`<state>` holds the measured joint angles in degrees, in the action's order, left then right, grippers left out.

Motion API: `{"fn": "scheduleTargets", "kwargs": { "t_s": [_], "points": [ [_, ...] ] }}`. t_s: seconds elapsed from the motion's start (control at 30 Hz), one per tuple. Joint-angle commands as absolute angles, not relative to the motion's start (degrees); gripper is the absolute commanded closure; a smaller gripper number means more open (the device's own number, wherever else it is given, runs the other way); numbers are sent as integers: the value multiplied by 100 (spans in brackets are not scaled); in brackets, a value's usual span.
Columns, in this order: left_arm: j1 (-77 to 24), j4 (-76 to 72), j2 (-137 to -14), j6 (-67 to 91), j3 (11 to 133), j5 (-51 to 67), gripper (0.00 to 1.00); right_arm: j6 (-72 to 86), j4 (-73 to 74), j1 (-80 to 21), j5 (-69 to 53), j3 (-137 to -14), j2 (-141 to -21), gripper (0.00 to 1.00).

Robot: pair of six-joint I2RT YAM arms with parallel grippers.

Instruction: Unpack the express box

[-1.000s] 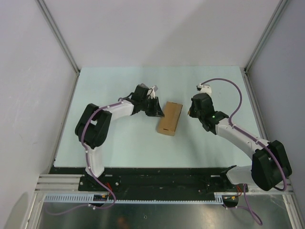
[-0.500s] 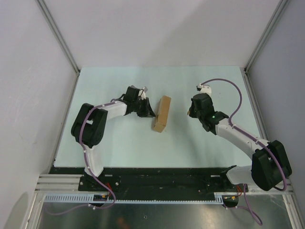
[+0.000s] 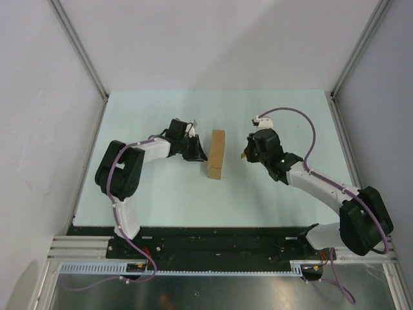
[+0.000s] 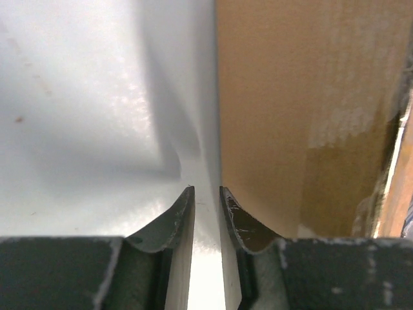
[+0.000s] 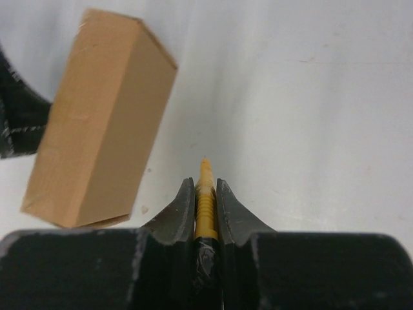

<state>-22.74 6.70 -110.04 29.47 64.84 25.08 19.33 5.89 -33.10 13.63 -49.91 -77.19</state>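
Note:
The express box [image 3: 217, 154], a plain brown carton, stands on its long narrow side mid-table, lid closed. My left gripper [image 3: 199, 154] is low at its left face. In the left wrist view the jaws [image 4: 206, 190] stand a narrow gap apart with only table between them, and the right finger [image 4: 240, 219] is against the box's side [image 4: 290, 97]. My right gripper [image 3: 246, 155] hovers just right of the box, shut on a slim yellow utility knife [image 5: 205, 194]. The knife tip pokes out past the fingertips [image 5: 205, 184], with the box [image 5: 97, 129] ahead to the left.
The pale table [image 3: 161, 187] is bounded by white walls at the left, back and right. A purple cable [image 3: 303, 126] loops over the right arm. The arm bases sit on the black rail [image 3: 213, 242] at the near edge.
The box has gone from lying flat to standing on its narrow side. My left gripper drew back left beside it. The right gripper with the knife moved left toward the box.

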Motion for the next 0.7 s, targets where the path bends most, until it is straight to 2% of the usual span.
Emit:
{"fn": "scheduleTargets", "kwargs": {
  "t_s": [0.0,0.17,0.3,0.53,0.67],
  "points": [
    [-1917,624,-10486,2813,6425,2276,73,1268,70,-3804,1028,-5010,-7454,100],
    [-1635,615,-10353,2795,6810,2259,69,739,-430,-4726,1573,-5018,-7190,100],
    [-1617,615,-10643,2882,7635,2373,63,335,-703,-5228,1399,-5018,-7093,100],
    [-1722,598,-11644,3076,9156,2749,40,193,-1133,-5589,932,-5106,-7654,100],
    [-1845,589,-12592,3173,10289,3049,35,53,-1397,-5607,1072,-5185,-8146,100]
  ]
}}
